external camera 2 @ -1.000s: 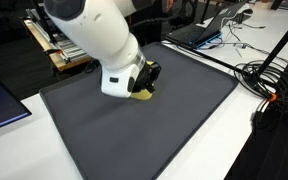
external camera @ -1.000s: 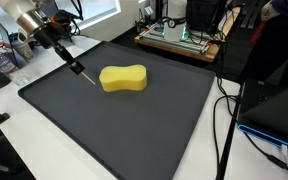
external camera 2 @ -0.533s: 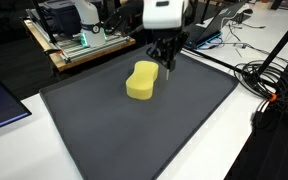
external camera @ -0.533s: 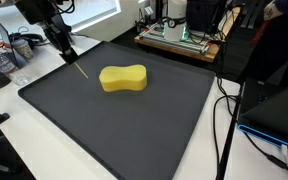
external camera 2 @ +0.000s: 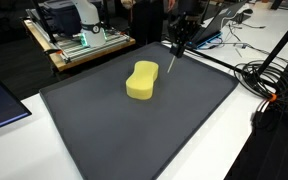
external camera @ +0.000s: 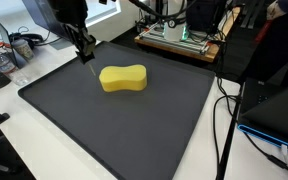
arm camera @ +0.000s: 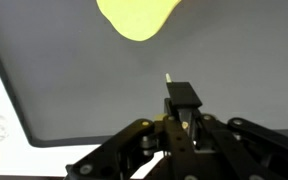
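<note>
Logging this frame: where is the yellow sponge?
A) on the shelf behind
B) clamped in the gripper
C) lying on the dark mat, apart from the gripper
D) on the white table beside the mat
C: the yellow sponge lies flat on the dark mat, apart from the gripper, which is shut on a thin stick.

You are lifting the black two-finger gripper away from the dark grey rubber mat, toward one o'clock, carrying the thin pale stick. Your arm is uncovering the yellow peanut-shaped foam sponge, now at the gripper's eight o'clock.
</note>
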